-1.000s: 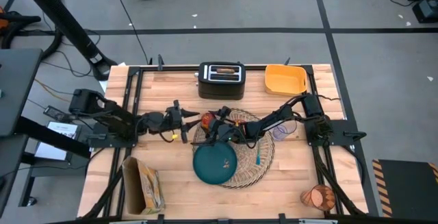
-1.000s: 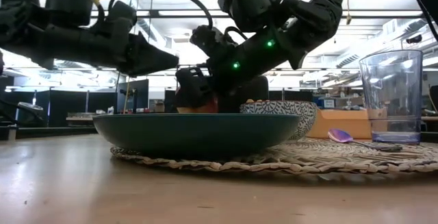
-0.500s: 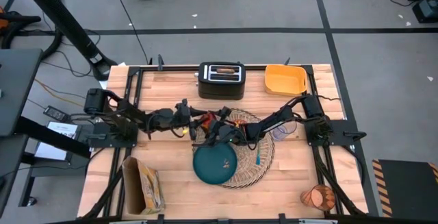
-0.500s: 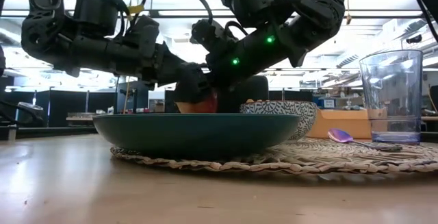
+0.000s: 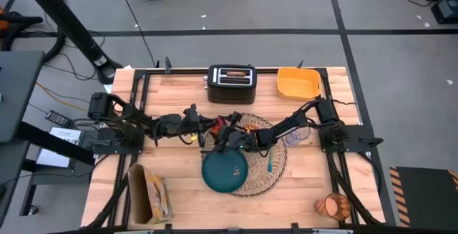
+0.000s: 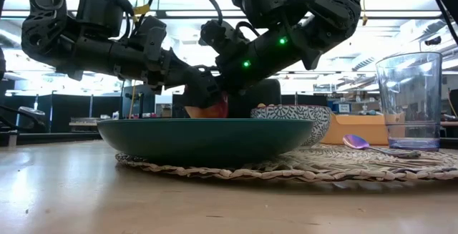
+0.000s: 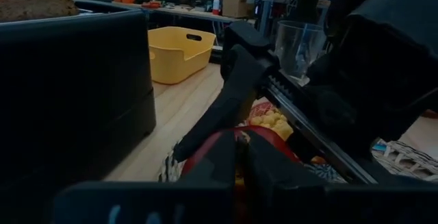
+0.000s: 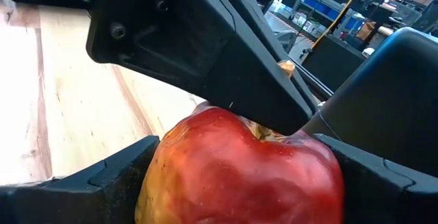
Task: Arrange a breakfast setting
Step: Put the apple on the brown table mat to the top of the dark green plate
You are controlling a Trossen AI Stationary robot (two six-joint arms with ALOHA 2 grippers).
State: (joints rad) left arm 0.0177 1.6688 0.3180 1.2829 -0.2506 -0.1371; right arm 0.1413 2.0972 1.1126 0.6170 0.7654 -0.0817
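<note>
Overhead view: round woven straw placemat (image 5: 266, 164) lies mid-counter (image 5: 179, 191) with the dark teal plate (image 5: 224, 172) on its near-left edge and the blue spoon (image 5: 270, 164) beside the plate. The left gripper (image 5: 209, 126) and right gripper (image 5: 227, 132) meet at the mat's far-left edge over the red fruit (image 5: 216, 124). A black toaster (image 5: 231, 84) with a brown toast slice (image 5: 231, 75) in its slot and a yellow bin (image 5: 298, 82) sit at the back.

Low view: the fruit (image 6: 213, 109) hangs just behind the plate (image 6: 205, 139), next to the small patterned cereal bowl (image 6: 292, 122); a clear tumbler (image 6: 408, 101) stands on the mat to the right.

Left wrist view: the left gripper's dark fingers (image 7: 222, 159) sit against the fruit (image 7: 263, 142), but I cannot tell how firmly they close.

Right wrist view: the right gripper (image 8: 246, 172) has its fingers clamped on either side of the fruit (image 8: 239, 169), with the other arm's finger touching its top.

Judged from this, mat, plate, bowl, spoon and tumbler look placed; the fruit is mid-handover, and the toast is not yet on the plate.
</note>
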